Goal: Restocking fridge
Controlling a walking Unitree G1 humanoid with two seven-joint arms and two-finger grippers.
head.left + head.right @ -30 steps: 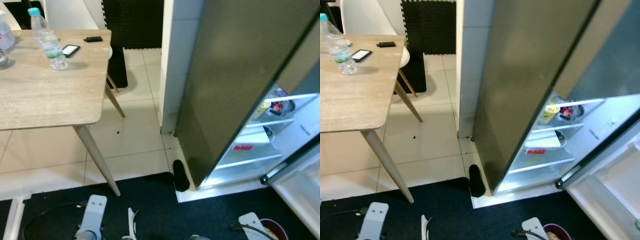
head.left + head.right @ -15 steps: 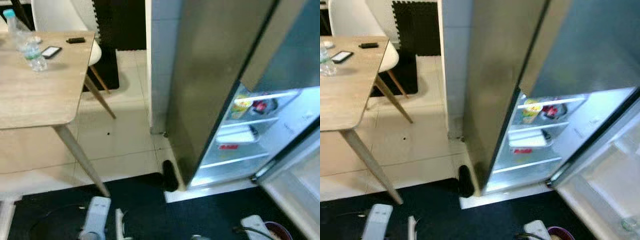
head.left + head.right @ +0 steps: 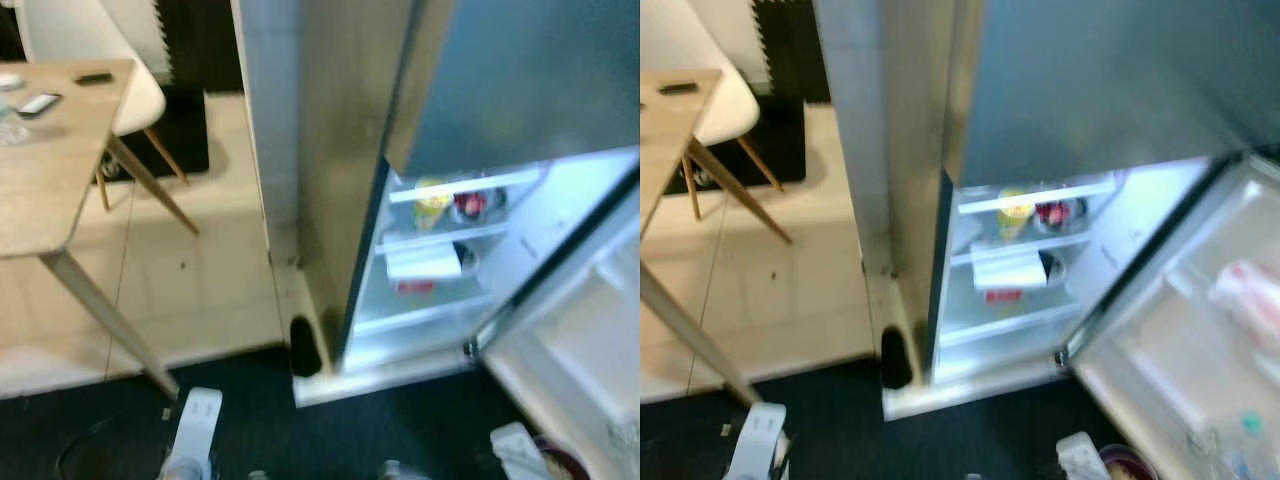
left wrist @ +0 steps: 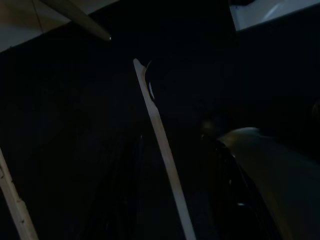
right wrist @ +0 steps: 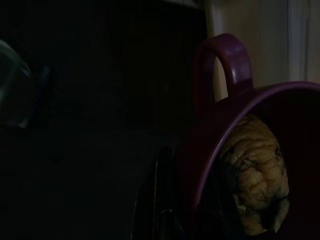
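Note:
The fridge (image 3: 1090,80) stands with its lower door (image 3: 1200,330) swung wide to the right. Its lit shelves (image 3: 1010,325) carry a yellow tub (image 3: 1012,210), a bowl with something red (image 3: 1055,212) and a flat white box (image 3: 1008,270). The door racks hold a pinkish packet (image 3: 1245,295). My right gripper (image 5: 175,200) hangs low at my right side, shut on a maroon mug (image 5: 225,125) with a lumpy tan piece of food (image 5: 255,175) inside. The mug (image 3: 555,462) peeks in at the bottom right of the eye views. My left arm (image 3: 195,430) hangs idle at the lower left.
A wooden table (image 3: 40,190) with a phone (image 3: 40,102) stands to the left, a white chair (image 3: 100,70) behind it. A black object (image 3: 304,347) lies at the fridge's front corner. Dark carpet (image 3: 380,430) runs under me; pale tiles (image 3: 210,290) lie between table and fridge.
The camera has swung right: table and chair slid to the left edge, and the lit fridge interior and the door racks came further into view. The mug stays in my right gripper.

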